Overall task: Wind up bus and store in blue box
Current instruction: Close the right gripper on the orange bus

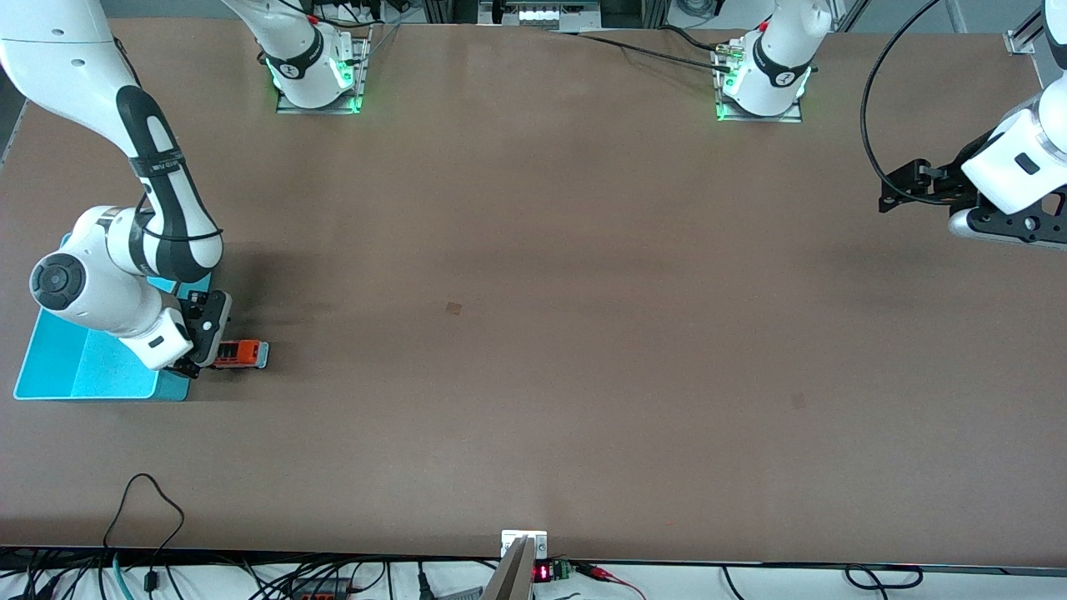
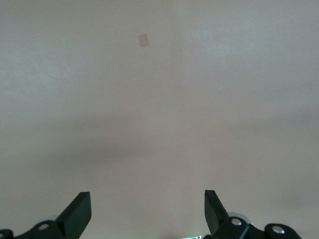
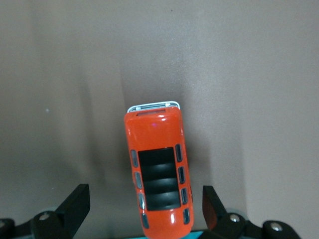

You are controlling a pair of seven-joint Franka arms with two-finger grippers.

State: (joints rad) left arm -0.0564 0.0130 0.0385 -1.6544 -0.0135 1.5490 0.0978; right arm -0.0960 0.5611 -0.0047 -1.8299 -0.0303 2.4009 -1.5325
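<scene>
The orange bus (image 1: 240,353) with dark roof windows stands on the table just outside the blue box (image 1: 83,367), beside the box's wall on the side toward the left arm's end. My right gripper (image 1: 200,357) is low over the bus. In the right wrist view the gripper (image 3: 145,195) is open, one finger on each side of the bus (image 3: 158,174) with a gap on both sides. A strip of the box's rim (image 3: 164,236) shows at the bus's rear end. My left gripper (image 1: 899,193) waits open and empty over bare table at the left arm's end (image 2: 147,198).
The right arm hangs over part of the blue box. A small dark patch (image 1: 453,308) marks the table's middle and also shows in the left wrist view (image 2: 143,40). Cables (image 1: 142,508) lie along the table's front edge.
</scene>
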